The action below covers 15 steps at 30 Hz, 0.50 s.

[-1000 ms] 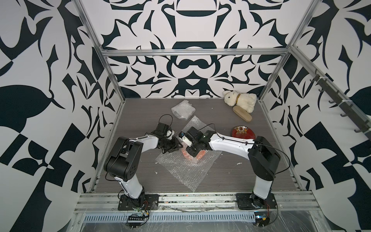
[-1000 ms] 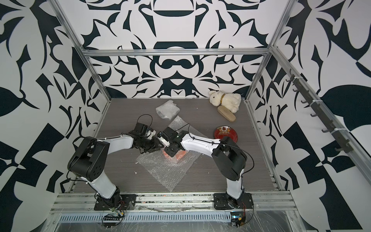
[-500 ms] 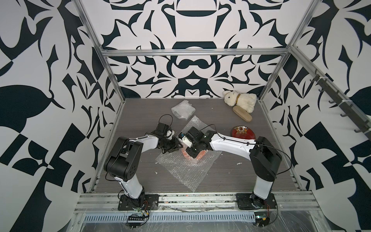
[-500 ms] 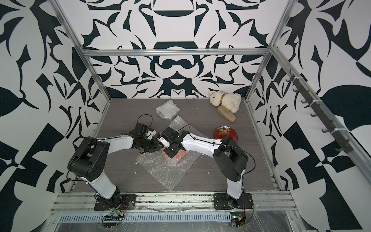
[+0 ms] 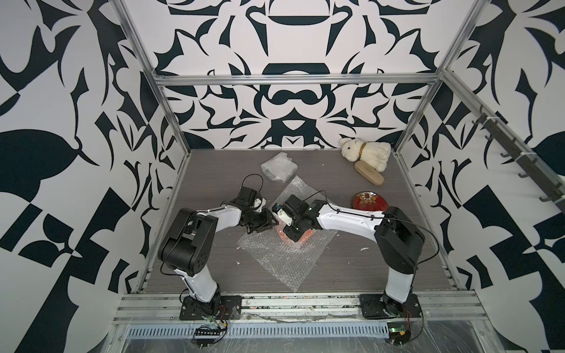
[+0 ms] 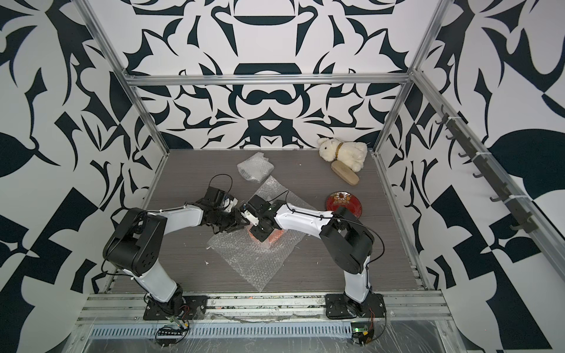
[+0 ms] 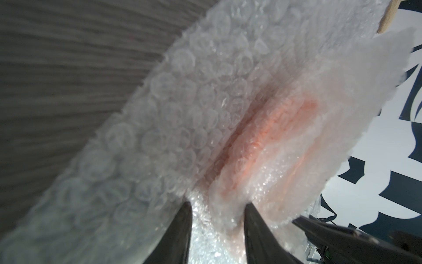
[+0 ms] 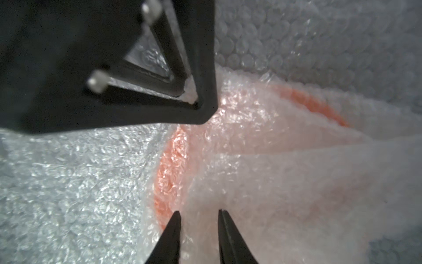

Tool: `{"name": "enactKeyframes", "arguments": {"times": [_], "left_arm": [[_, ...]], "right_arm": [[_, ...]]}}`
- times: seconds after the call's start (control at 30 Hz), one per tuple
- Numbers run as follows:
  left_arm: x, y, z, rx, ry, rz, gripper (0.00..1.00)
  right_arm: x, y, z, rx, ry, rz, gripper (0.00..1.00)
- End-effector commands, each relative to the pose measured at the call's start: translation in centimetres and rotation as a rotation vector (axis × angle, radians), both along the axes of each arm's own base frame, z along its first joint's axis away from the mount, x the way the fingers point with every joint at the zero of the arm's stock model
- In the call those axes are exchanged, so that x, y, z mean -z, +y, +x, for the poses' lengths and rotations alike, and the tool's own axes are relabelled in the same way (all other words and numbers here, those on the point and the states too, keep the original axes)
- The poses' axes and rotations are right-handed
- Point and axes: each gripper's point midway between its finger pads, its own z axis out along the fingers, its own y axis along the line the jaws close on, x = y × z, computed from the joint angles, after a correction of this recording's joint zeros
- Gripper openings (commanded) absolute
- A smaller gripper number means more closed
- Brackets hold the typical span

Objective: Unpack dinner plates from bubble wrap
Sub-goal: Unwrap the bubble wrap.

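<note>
- Left wrist view: the left gripper [image 7: 217, 228] has its jaws narrow, closed on a thick fold of the bubble wrap [image 7: 182, 114]. The orange plate [image 7: 269, 137] glows through the layers just past the fingertips.
- Right wrist view: the right gripper [image 8: 198, 228] is narrow too, and seems to pinch a ridge of wrap right over the plate's rim. The left gripper's finger presses the wrap just beside it.
- In both top views the 2 grippers meet near the middle of the desk [image 5: 351, 275], over the orange plate. The plate lies on its spread sheet with folds of wrap partly covering it.
- Step in hand, as I judge it: opening the 2nd of 3 parcels. The red plate [image 5: 368, 201] lies bare near the right arm. A wrapped bundle [image 5: 278, 168] sits farther back, untouched, and its contents cannot be made out.
- The next move calls for drawing the 2 folds apart, away from each other, low and slow. That way the layers peel off without dragging or tipping the plate.
- After that, 1 gripper would need to let go of the wrap and take the plate by its rim to lift it clear of the sheet.
</note>
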Motion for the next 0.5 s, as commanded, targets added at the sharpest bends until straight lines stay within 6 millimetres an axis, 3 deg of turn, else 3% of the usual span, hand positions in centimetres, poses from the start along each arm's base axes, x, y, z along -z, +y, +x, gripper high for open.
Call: {"name": "enactKeyframes", "arguments": {"times": [0.0, 0.33, 0.47], "left_arm": [[0.1, 0.1, 0.0, 0.014, 0.005, 0.014, 0.4], [0.3, 0.1, 0.0, 0.017, 0.012, 0.017, 0.4], [0.4, 0.1, 0.0, 0.017, 0.013, 0.017, 0.4]], "right_arm": [[-1.5, 0.0, 1.2, 0.033, -0.06, -0.007, 0.3], [-2.6, 0.4, 1.0, 0.03, -0.072, 0.039, 0.08], [-2.6, 0.4, 0.9, 0.029, -0.07, 0.046, 0.05]]}}
